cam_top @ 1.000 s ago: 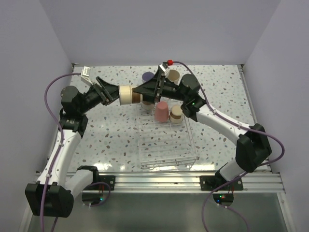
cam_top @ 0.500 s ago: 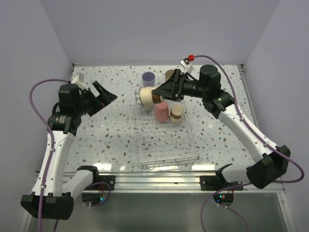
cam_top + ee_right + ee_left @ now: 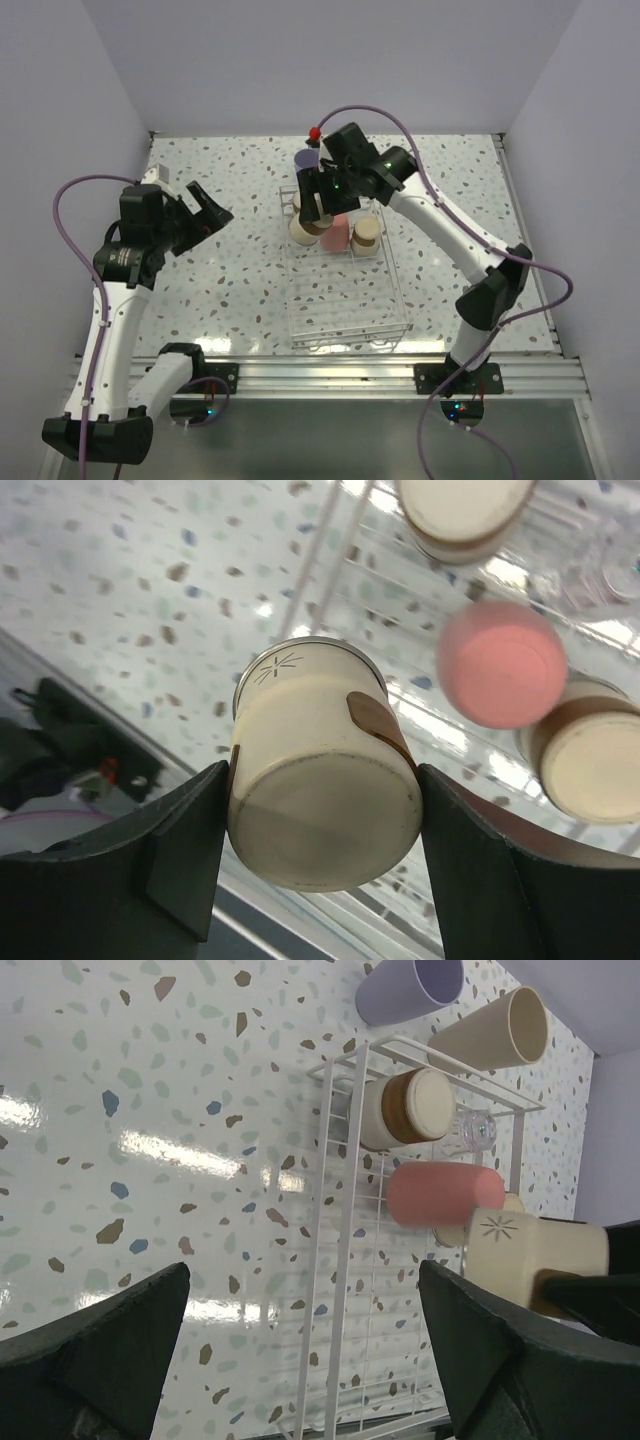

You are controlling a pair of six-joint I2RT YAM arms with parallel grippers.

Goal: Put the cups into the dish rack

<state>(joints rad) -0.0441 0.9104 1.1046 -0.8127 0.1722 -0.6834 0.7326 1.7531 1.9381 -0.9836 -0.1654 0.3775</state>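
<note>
my right gripper (image 3: 322, 200) grips a cream cup (image 3: 315, 770) over the dish rack (image 3: 292, 310), where the coral cup (image 3: 445, 1192) and others stand; lavender cup (image 3: 410, 985) and beige cup (image 3: 495, 1030) wait outside.

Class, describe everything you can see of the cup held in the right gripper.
The cream cup is a short, smooth tumbler, plastic-looking, with a brown strip down one side and a small starburst mark near one end. The right gripper clamps it between both fingers, tilted in the air over the far end of the dish rack, near the coral cup. Nothing else visibly touches it.
</note>
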